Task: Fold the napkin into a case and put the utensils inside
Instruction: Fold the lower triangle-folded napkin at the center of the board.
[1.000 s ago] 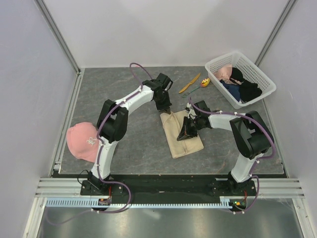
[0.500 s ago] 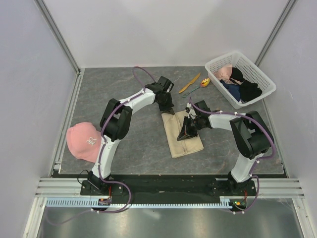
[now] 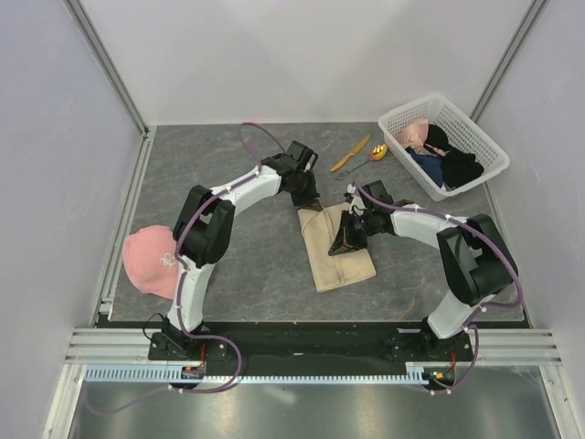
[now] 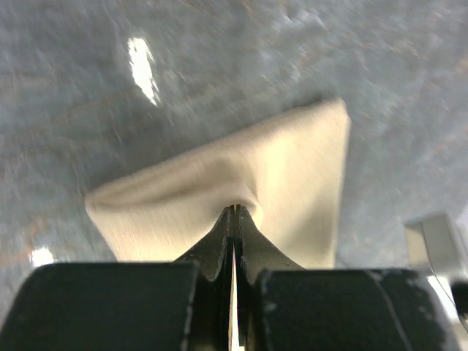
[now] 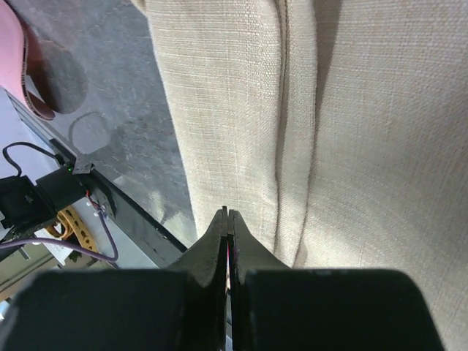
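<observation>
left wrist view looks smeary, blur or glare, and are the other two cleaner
Left wrist: the table is streaked with motion blur, with white glare patches on it, and the napkin is soft-edged. Right wrist: sharp, the napkin's weave reads clearly, only the dark fingers are soft. Top external: evenly lit, crisp, soft shadows only.

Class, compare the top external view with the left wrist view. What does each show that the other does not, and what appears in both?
Only the top external view shows the orange knife and the spoon lying on the table beside the white basket, the pink cap at the left edge, and the right gripper over the napkin. Only the left wrist view shows close up that the left gripper is pinched shut on a raised pucker of cloth. Both show the beige napkin, the left gripper and the grey table.
</observation>
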{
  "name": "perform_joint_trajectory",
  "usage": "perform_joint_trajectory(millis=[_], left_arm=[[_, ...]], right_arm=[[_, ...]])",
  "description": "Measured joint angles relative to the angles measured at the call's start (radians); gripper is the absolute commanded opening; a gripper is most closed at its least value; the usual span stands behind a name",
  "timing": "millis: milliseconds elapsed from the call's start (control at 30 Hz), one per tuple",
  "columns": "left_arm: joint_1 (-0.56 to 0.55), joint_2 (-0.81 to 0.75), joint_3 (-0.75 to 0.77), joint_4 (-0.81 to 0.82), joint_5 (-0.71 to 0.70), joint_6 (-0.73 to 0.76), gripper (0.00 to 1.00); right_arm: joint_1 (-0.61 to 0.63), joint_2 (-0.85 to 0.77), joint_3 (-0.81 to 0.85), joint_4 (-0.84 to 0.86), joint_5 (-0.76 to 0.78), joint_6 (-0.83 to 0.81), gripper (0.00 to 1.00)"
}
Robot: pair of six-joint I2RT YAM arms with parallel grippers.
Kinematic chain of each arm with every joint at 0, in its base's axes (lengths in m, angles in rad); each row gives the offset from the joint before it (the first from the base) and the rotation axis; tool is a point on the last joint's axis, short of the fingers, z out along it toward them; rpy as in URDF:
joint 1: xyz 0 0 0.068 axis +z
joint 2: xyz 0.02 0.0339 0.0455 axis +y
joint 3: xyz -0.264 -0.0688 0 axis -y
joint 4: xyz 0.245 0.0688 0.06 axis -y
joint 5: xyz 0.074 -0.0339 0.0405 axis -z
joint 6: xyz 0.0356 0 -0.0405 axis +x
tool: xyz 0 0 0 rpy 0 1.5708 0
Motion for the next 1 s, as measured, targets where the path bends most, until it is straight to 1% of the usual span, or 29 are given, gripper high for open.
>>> perform_joint_trajectory(millis=[167,333,467,633,833,933,967,1000], left_arm=[[-0.014,-0.082,-0.052,0.005,0.016,-0.019,0.02],[-0.024,-0.086,-0.087,0.006,0.021,-0.038,0.02],[-0.024,-0.057,-0.087,0.015,0.026,-0.043,0.02],[-0.024,0.027,-0.057,0.024,0.039,-0.052,0.02],[-0.022,0.078,0.007,0.028,0.065,-0.060,0.02],[-0.022,0.092,0.037,0.019,0.067,-0.051,0.07],[-0.023,0.093,0.046,0.011,0.066,-0.043,0.15],[-0.024,0.093,0.049,0.006,0.066,-0.034,0.20]], right_arm=[[0.000,-0.045,-0.001,-0.014,-0.006,0.001,0.00],[0.001,-0.103,-0.044,-0.012,-0.019,0.002,0.00],[0.009,-0.138,-0.111,-0.013,-0.027,0.006,0.00],[0.037,-0.150,-0.193,-0.008,-0.048,0.010,0.00],[0.047,-0.154,-0.267,-0.003,-0.034,0.008,0.00],[0.047,-0.159,-0.270,-0.007,-0.011,0.000,0.00],[0.047,-0.164,-0.269,-0.010,-0.004,0.000,0.00],[0.047,-0.169,-0.269,-0.013,-0.002,0.000,0.00]])
